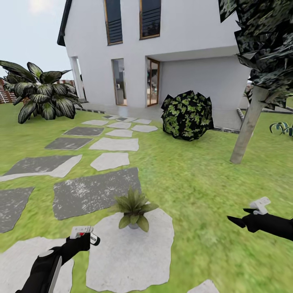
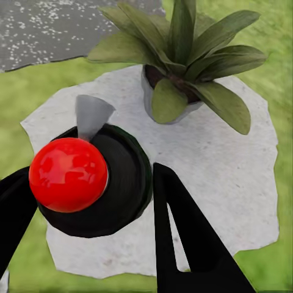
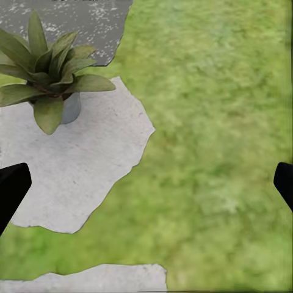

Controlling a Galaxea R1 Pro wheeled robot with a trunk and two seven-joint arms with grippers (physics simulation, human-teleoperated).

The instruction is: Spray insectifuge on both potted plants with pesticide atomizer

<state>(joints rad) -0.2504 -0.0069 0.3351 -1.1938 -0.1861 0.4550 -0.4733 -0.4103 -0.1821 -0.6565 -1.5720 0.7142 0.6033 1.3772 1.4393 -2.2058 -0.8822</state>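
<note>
One potted plant (image 1: 133,208), a low rosette of pointed green leaves in a small grey pot, stands on a pale stepping stone (image 1: 130,252) in the garden lawn. My left gripper (image 1: 83,241) is shut on the pesticide atomizer (image 1: 86,235), just left of the plant and nearer to me. In the left wrist view the atomizer's black cap with a red knob (image 2: 68,174) sits between the black fingers (image 2: 189,238), its grey nozzle aimed toward the plant (image 2: 183,58). To the plant's right, my right gripper (image 1: 245,218) hangs open over the grass, and its wrist view shows the plant (image 3: 49,76).
Grey and pale stepping stones (image 1: 95,191) lead toward the white house (image 1: 183,44). A round dark bush (image 1: 187,116) stands ahead, a leaning tree trunk (image 1: 246,130) at the right, and a big dark-leaved shrub (image 1: 42,95) at the far left. Green lawn (image 1: 203,179) lies all around.
</note>
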